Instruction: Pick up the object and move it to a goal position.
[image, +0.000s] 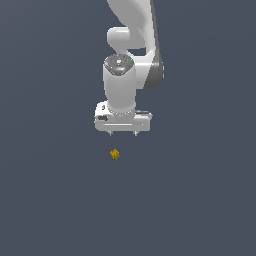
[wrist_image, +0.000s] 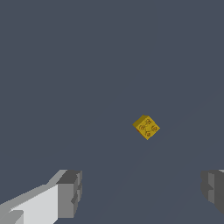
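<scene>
Flat, featureless dark slate-grey ground surface (image: 45, 200), filling both views edge to edge.

Glossy white jointed robot arm (image: 131, 30) with a dark grey band at the side, descending from the top of the exterior view and ending in a rounded white wrist housing capped by a grey disc.

White box-shaped claw (image: 123, 134) below the wrist, pointing straight down; two short grey fingertips (image: 111, 133) projecting from its underside, set wide apart. In the wrist view, one white-backed finger with a grey ribbed pad (wrist_image: 70, 194) at one edge and the opposite grey pad at the other, a broad bare gap of ground between them. Claw released, holding nothing.

Tiny yellow-gold cube-like block with a mottled, brown-spotted surface (image: 114, 154), lying alone on the ground, far smaller than the claw. In the exterior view, just below the fingertips and nearer the finger on that view's left, apart from both. In the wrist view, block (wrist_image: 146, 127) turned corner-on, ahead of the open gap and closer to the bare grey pad than to the white-backed finger, touching neither.
</scene>
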